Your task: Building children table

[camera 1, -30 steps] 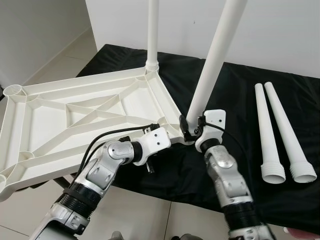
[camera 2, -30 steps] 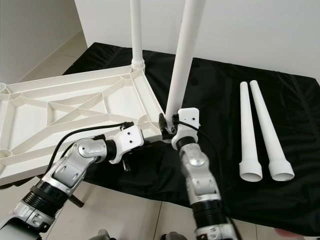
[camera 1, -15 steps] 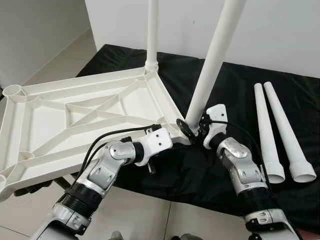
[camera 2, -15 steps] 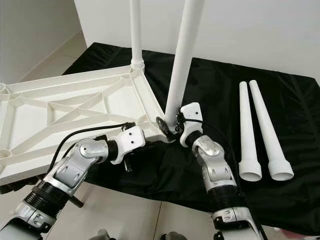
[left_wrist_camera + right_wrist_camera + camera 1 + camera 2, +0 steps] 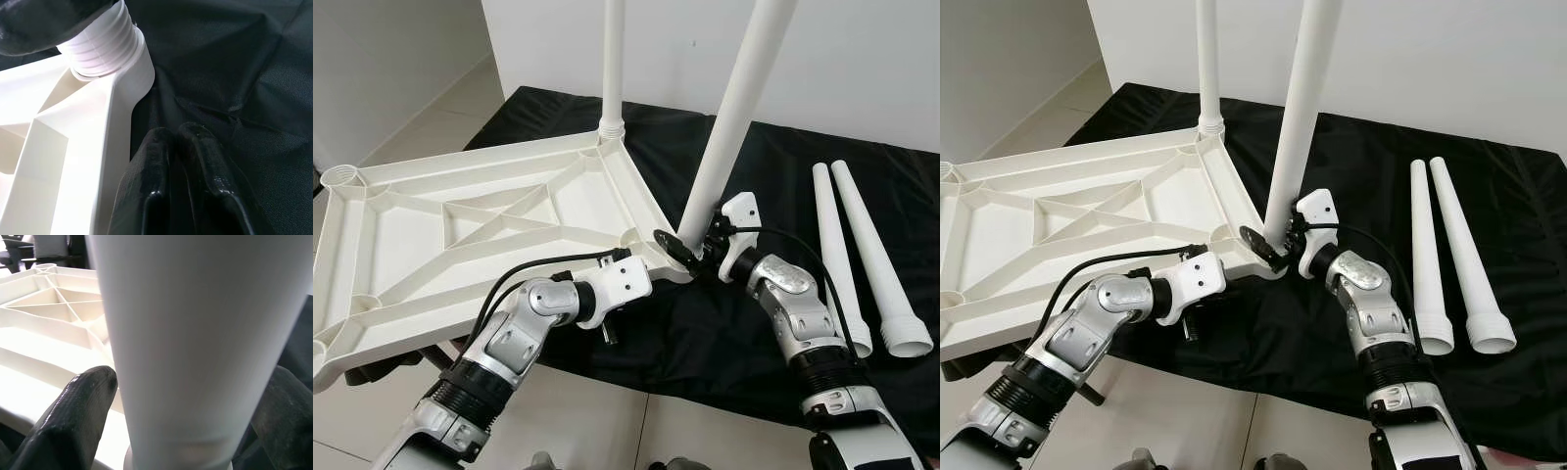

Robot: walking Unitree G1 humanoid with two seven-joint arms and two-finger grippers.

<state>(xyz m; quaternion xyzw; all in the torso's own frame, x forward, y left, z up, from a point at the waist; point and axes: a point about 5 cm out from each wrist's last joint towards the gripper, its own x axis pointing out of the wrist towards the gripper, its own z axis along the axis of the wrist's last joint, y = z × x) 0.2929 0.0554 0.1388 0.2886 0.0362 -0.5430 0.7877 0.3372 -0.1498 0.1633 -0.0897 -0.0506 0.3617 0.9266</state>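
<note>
The white ribbed tabletop (image 5: 460, 220) lies upside down, half on the black-clothed table (image 5: 705, 333). One leg (image 5: 613, 59) stands upright in the far corner socket. A second leg (image 5: 736, 108) stands tilted in the near corner socket (image 5: 105, 46). My right gripper (image 5: 692, 247) is open around this leg's base, with black fingers (image 5: 78, 406) on both sides of the leg (image 5: 195, 333). My left gripper (image 5: 177, 133) is shut and empty, held above the cloth beside the tabletop's near edge (image 5: 115, 147) and pointing at that socket.
Two loose white legs (image 5: 834, 257) (image 5: 879, 257) lie side by side on the cloth at the right, flared ends toward me. The tabletop's left half overhangs the tiled floor (image 5: 421, 127). A white wall (image 5: 862, 59) stands behind the table.
My right arm has swung round to the right of the tilted leg, its wrist turning about the leg's base. The left arm and tabletop have stayed put.
</note>
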